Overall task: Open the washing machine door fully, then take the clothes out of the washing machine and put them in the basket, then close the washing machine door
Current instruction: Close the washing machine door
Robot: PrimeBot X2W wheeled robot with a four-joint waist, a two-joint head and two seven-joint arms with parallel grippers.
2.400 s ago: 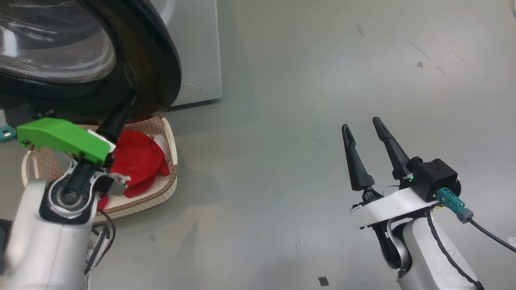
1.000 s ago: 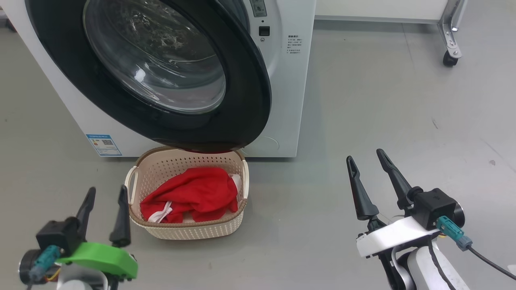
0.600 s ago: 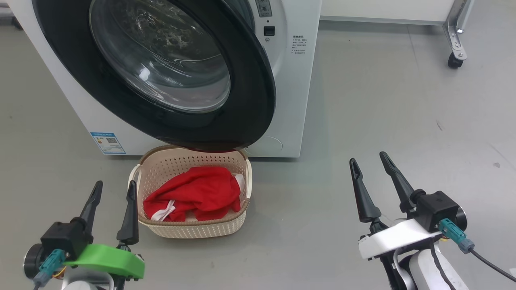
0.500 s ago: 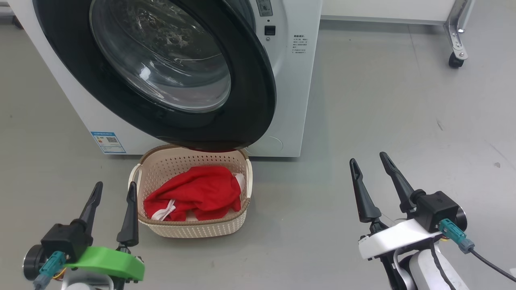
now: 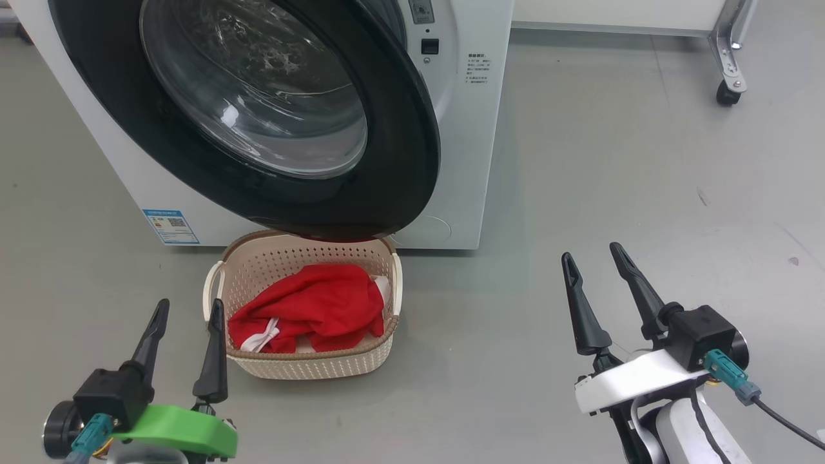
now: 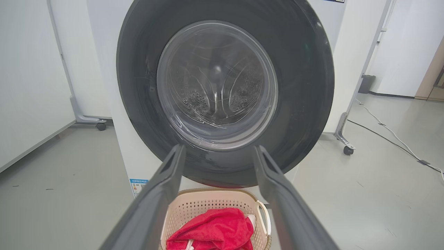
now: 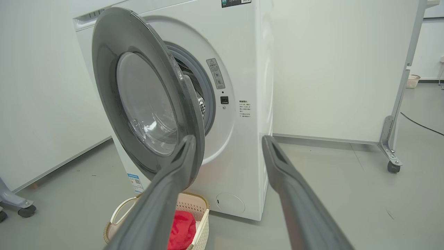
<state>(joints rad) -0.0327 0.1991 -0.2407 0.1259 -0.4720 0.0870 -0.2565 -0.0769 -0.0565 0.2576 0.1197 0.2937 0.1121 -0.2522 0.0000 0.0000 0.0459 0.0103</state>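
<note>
**Item: closing the door, the last step as we judge it**

- Clothes (image 5: 316,306): red heap lying in the basket (image 5: 303,367), which sits on the floor (image 5: 580,161) just in front of the washing machine (image 5: 464,161).
- Washing machine door (image 5: 258,96): ajar, its lower rim hanging over the basket's far edge. In the right wrist view its free edge stands off the front.
- Left gripper (image 5: 190,304): 2 fingers apart, holding nothing, just beside the basket.
- Right gripper (image 5: 591,252): 2 fingers apart, holding nothing, well apart from the machine.

Handling, in our view: we would press on the black rim near the free edge, not on the glass. We would push squarely until the latch catches and keep the arm from nudging the basket.
</note>
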